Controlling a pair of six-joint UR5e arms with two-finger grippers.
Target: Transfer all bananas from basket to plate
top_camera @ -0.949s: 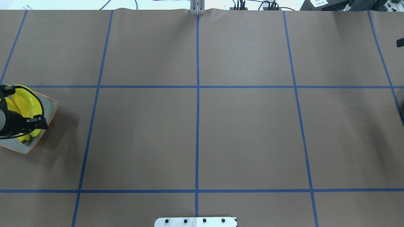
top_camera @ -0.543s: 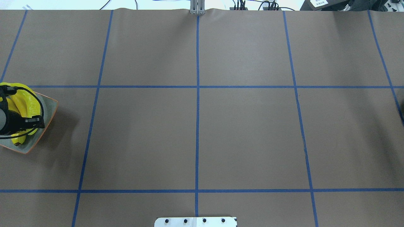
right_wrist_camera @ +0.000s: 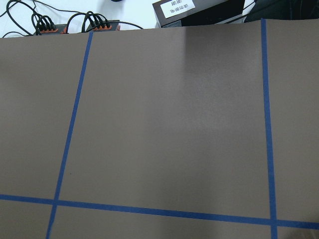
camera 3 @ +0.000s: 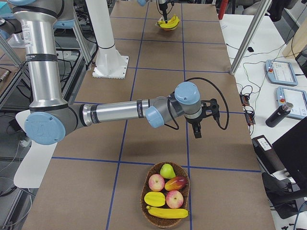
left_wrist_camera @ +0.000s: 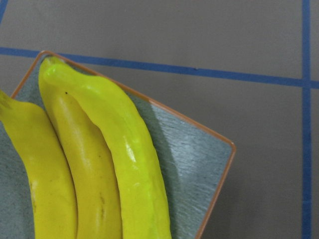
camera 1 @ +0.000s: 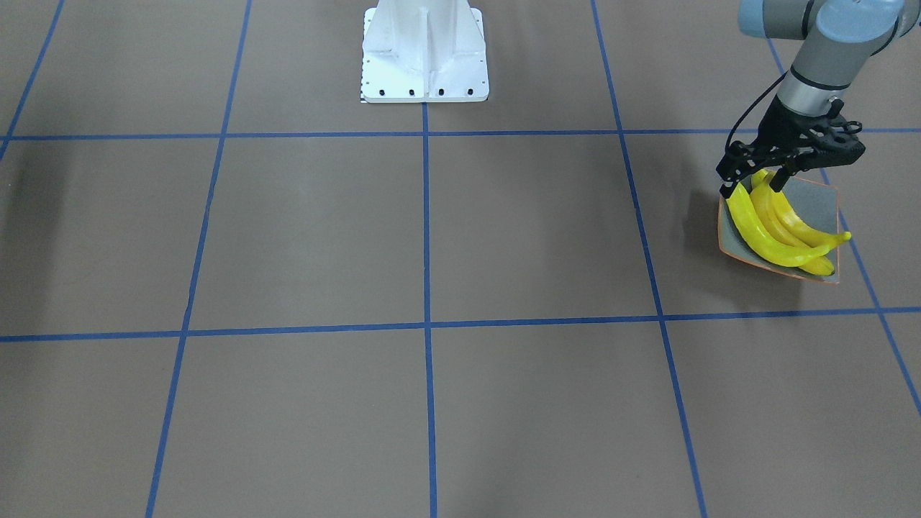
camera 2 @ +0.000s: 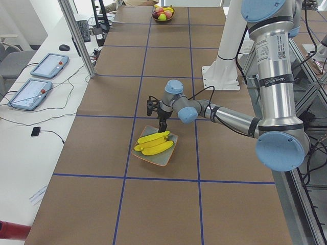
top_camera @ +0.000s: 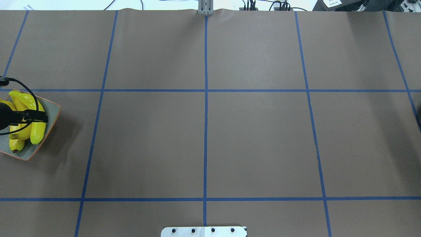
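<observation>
The plate (camera 1: pixel 819 203) is sitting on the table (camera 1: pixel 432 237) at the end by the robot's left side, one corner pointing toward the robot's base. Three bananas (camera 1: pixel 770 229) are lying side by side in it, curving together, their dark tips pointing toward the robot. The left pincer (camera 1: pixel 752 184) is hanging just over the bananas' robot-side ends, its fingers spread wide and holding nothing; whether a fingertip is touching the fruit cannot be told. In the left wrist view the bananas are filling the lower left, with the plate's grey floor and orange rim showing beside them.

At the table's opposite end, a woven basket (camera 3: pixel 143 201) is holding one more banana (camera 3: pixel 168 212) along its near edge, beside the other fruit (camera 3: pixel 165 184). The right pincer (camera 3: pixel 197 130) is pointing down above the table near the basket, apart from it; its fingers are spread wide.
</observation>
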